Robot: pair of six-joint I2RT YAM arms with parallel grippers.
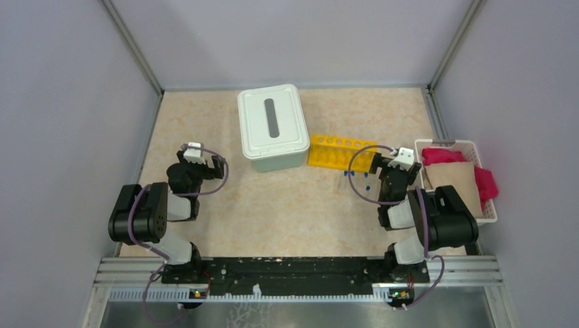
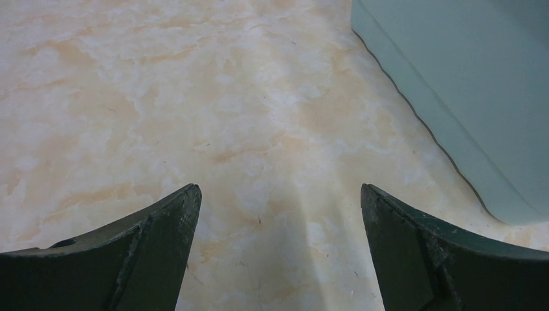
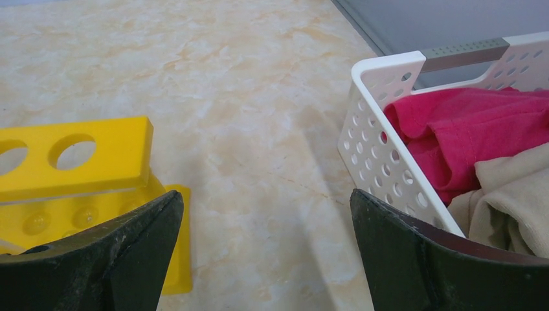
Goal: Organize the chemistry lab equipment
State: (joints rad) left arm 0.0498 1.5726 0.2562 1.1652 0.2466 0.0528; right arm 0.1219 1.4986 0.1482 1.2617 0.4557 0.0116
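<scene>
We judge our right gripper (image 3: 265,201), jaws wide and empty, the nearer one: the yellow rack (image 1: 341,152) lies just to its left, long axis crosswise, with small blue caps (image 1: 366,176) loose on the table (image 1: 273,212) beside it.

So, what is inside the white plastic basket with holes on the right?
Inside the white perforated plastic basket lie a crumpled pink cloth and a beige cloth partly over it. Anything beneath them is covered.
</scene>
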